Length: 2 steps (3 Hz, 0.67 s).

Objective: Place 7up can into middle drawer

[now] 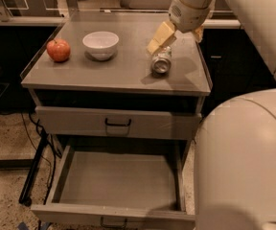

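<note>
7up can (pixel 161 61): bare metal, silvery, shiny at the end facing the camera; label finish too dim to tell.
Gripper (pixel 163 36): just above the can, over the tabletop's right side; pale yellow, matt.
Arm shell (pixel 253 152): cream-white, smooth, low sheen.
Middle drawer (pixel 119 181): grey metal, matt flat floor; dark bar handle (pixel 113 222).
Upper drawer (pixel 71 121): grey metal front, matt; black handle (pixel 118 123).
Tabletop (pixel 119 73): grey, smooth, faintly reflective.
Bowl (pixel 100 44): white, glossy.
Apple (pixel 58 50): red, smooth, slight shine.
Floor (pixel 6 143): speckled, stone-like.
</note>
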Tool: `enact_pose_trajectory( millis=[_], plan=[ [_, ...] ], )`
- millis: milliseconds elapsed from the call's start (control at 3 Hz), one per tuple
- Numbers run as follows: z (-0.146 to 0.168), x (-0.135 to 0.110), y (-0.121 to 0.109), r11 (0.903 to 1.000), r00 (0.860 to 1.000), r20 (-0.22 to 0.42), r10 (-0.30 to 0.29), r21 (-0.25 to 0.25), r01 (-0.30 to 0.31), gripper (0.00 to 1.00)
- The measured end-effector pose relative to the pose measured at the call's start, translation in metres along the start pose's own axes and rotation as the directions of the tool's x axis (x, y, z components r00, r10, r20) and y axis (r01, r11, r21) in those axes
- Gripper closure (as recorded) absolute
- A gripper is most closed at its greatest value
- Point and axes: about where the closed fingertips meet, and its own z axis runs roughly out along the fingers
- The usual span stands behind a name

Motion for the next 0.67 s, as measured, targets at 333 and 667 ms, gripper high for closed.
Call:
enact_pose_trajectory(
  millis=[333,667],
  plan=[
    [0.015,-0.013,0.001,0.9993,0.999,-0.015,0.034,-0.016,-0.034,0.0],
    [0.034,-0.035,-0.012,0.9949,0.995,-0.021,0.1,-0.012,-0.1,0.0]
  ],
)
